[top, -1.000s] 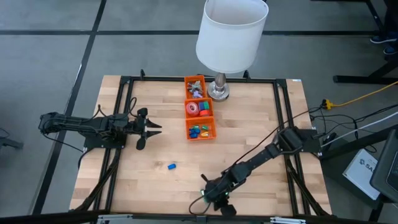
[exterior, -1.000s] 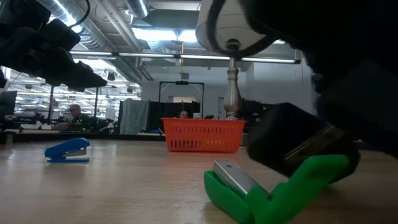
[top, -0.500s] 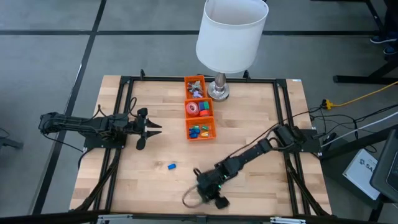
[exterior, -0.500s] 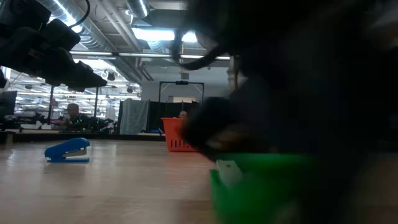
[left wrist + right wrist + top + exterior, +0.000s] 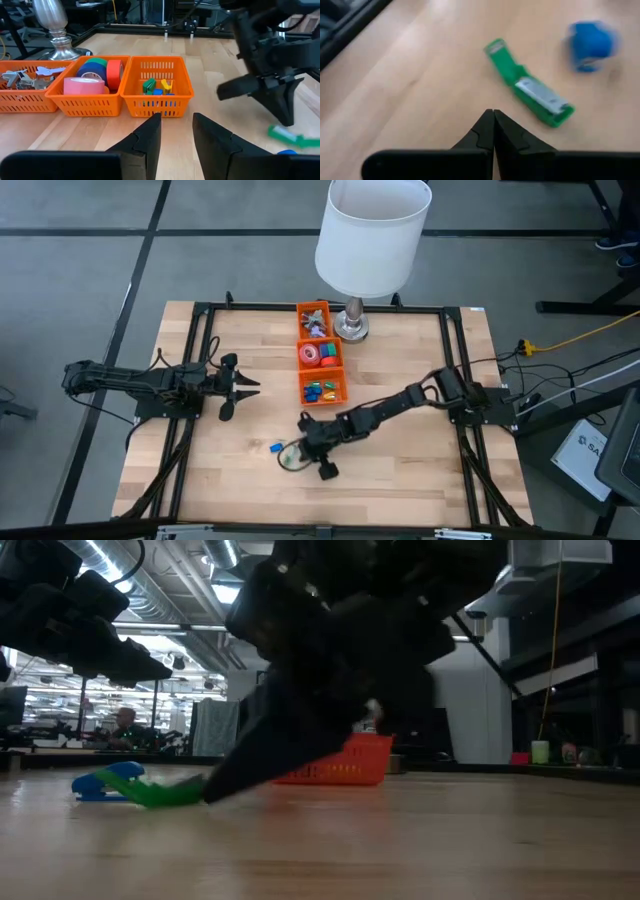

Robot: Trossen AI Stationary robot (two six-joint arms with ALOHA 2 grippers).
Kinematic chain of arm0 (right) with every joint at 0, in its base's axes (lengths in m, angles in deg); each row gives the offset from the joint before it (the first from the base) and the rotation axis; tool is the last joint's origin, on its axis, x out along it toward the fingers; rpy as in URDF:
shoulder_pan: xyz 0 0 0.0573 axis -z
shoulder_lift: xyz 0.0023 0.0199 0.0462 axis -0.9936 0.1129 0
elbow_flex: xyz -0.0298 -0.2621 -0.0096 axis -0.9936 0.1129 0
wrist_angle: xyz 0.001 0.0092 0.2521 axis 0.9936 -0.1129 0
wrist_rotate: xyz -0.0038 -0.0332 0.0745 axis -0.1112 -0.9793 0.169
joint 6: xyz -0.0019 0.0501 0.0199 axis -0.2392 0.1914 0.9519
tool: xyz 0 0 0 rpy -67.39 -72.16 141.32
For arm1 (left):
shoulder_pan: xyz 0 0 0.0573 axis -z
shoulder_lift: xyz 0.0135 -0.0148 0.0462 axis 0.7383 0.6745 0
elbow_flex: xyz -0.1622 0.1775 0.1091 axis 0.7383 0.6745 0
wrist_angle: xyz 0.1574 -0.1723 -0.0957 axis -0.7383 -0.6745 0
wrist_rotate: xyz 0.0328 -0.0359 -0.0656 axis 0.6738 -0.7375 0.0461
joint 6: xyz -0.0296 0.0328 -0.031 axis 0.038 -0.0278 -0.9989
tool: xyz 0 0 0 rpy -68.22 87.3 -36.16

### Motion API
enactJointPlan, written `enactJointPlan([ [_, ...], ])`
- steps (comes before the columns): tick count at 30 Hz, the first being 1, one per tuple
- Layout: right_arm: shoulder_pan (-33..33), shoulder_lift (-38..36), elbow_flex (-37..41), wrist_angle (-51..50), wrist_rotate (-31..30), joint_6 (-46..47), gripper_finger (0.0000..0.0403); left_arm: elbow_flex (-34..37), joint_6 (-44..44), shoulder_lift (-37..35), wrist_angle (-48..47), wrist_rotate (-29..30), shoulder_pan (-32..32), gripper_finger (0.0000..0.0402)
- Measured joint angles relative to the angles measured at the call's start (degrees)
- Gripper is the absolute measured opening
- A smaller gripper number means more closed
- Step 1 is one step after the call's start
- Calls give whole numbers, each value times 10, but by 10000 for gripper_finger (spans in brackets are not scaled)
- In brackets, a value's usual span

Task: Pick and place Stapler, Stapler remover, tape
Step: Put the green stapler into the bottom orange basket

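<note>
A green stapler (image 5: pixel 530 85) lies opened out flat on the table, right next to a small blue stapler (image 5: pixel 592 44), near the table's middle (image 5: pixel 290 457). My right gripper (image 5: pixel 493 112) is shut, slants down and points at the green stapler from the table's right (image 5: pixel 303 448). Tape rolls (image 5: pixel 95 75) fill the middle one of three orange baskets (image 5: pixel 320 355). Metal staple removers (image 5: pixel 20 79) lie in the far basket. My left gripper (image 5: pixel 174 125) waits at the table's left (image 5: pixel 250 385), with a narrow gap between its fingers and nothing in it. My right gripper comes at the green stapler slanting down from the table's right. In the low view the fingertip (image 5: pixel 212 792) meets the stapler's end (image 5: pixel 185 792). In the right wrist view bare table shows between them. Whether they touch, I cannot tell.
The near basket (image 5: pixel 322 390) holds small coloured staplers. A lamp with a white shade (image 5: pixel 372 235) stands on a metal foot (image 5: pixel 351 328) at the far edge, beside the baskets. A black frame (image 5: pixel 200 310) runs round the table. Bare wood lies near the front edge.
My right gripper has swept from the table's near edge toward the far left, up to the blue stapler, rolling and tipping as it went. The green stapler has slid along the table with it and now lies beside the blue stapler.
</note>
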Motion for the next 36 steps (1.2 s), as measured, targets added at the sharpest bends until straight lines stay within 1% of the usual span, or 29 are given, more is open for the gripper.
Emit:
enactJointPlan([
  [4,25,0,0,34,-11,-11,7,0,0,0,0,0,0,109],
  [8,46,0,0,38,-10,-10,7,0,0,0,0,0,0,107],
  [12,56,-2,0,40,10,-26,7,0,0,0,0,0,0,109],
  [15,58,-4,-7,38,13,-41,12,0,0,0,0,0,0,109],
  [18,58,-4,-32,14,15,-70,33,0,0,0,0,0,0,108],
  [22,58,-4,-79,-58,19,-120,79,0,0,0,0,0,0,108],
  [25,61,-5,-107,-98,50,-158,118,0,0,0,0,0,0,109],
  [28,69,-6,-113,-115,82,-199,149,0,0,0,0,0,0,109],
  [32,86,-6,-113,-123,109,-252,172,0,0,0,0,0,0,107],
  [36,99,-6,-113,-124,120,-290,176,0,0,0,0,0,0,109],
])
